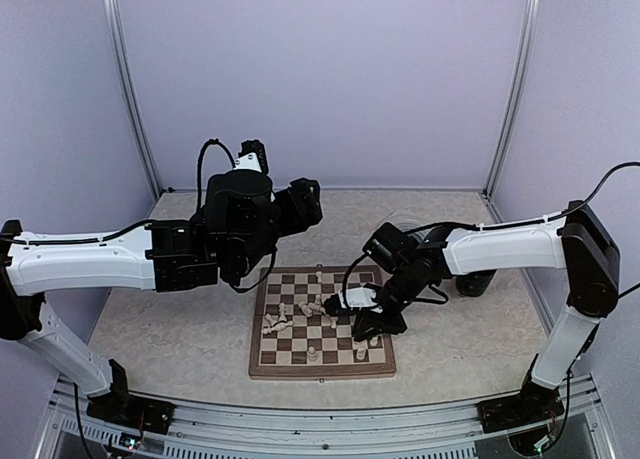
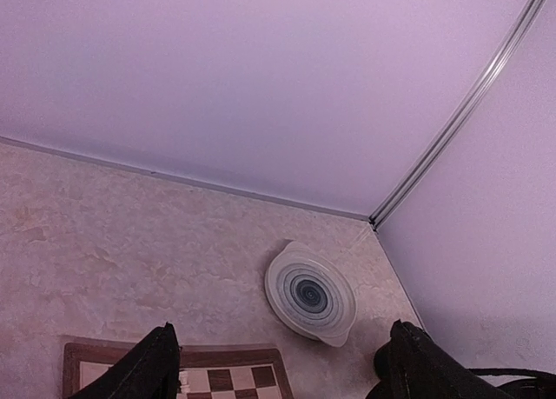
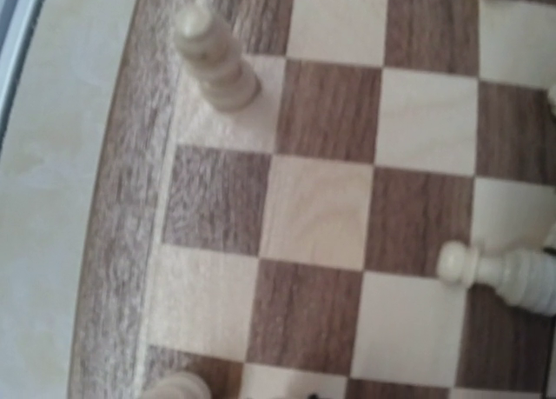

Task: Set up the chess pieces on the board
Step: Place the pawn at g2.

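Note:
The board (image 1: pixel 322 365) lies flat at the table's middle front, and one of its corners (image 2: pixel 228 354) shows in the left wrist view. Several pale chess pieces (image 1: pixel 306 308) cluster on its left half, some toppled (image 1: pixel 273 325), others upright (image 1: pixel 313 354). My right gripper (image 1: pixel 363 330) hangs low over the board's right side, most likely closed on a small piece. Its wrist view shows squares up close, an upright piece (image 3: pixel 214 56) and one lying flat (image 3: pixel 508 274). My left gripper (image 1: pixel 303 203) is raised behind the board, fingers (image 2: pixel 153 369) spread wide, open and empty.
A round white plate (image 2: pixel 310 293) with grey rings sits near the back right corner of the table. Lilac walls with metal posts (image 1: pixel 130 89) enclose the back and sides. The right arm (image 1: pixel 500 247) stretches across the table's right half.

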Robot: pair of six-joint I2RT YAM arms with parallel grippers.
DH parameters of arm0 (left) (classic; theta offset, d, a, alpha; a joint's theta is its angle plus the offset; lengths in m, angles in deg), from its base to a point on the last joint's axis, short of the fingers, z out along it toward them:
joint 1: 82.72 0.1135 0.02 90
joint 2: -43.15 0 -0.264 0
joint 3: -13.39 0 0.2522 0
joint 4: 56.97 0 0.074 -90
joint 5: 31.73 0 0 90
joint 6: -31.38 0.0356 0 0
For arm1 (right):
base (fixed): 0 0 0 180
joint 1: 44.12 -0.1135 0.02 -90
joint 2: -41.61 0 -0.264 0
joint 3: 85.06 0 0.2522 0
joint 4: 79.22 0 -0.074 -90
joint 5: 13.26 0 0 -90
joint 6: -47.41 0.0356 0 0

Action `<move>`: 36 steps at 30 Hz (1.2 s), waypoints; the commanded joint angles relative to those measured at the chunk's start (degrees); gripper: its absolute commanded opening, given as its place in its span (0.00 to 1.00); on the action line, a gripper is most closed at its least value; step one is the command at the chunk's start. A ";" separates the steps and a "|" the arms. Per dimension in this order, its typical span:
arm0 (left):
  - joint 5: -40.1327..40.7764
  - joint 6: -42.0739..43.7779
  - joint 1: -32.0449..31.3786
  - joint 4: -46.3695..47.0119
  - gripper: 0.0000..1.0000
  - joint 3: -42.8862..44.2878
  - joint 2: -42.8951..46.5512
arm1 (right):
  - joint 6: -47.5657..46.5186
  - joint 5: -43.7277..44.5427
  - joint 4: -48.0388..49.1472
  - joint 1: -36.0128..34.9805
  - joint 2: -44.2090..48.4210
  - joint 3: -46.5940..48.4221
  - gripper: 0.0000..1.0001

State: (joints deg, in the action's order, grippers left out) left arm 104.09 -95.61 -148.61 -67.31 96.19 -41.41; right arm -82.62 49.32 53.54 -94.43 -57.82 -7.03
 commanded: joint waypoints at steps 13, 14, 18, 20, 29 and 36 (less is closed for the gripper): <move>-1.76 -0.49 0.84 0.19 0.82 0.41 -1.14 | -0.07 0.52 0.76 -0.15 -1.88 -0.99 0.06; -1.83 -0.53 0.88 0.14 0.82 0.40 -1.14 | -0.13 0.52 0.75 -0.15 -2.02 -1.00 0.06; -2.13 -0.76 1.02 0.12 0.82 0.23 -1.29 | 0.11 0.35 0.72 -0.13 -2.42 -1.00 0.08; -2.30 -0.87 1.11 0.18 0.82 0.22 -1.44 | 0.18 0.63 0.88 -0.15 -2.52 -0.99 0.10; -2.85 -1.15 1.11 0.10 0.82 0.23 -1.58 | 0.32 1.32 0.72 -0.15 -1.20 -0.86 0.23; -3.19 -1.95 1.11 -0.07 0.82 0.16 -1.68 | 0.88 1.36 -2.22 -0.15 0.36 3.60 0.28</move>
State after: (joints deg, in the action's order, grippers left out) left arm 101.58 -97.03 -147.89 -67.33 96.19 -42.61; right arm -82.01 50.57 53.28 -94.43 -59.42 -6.88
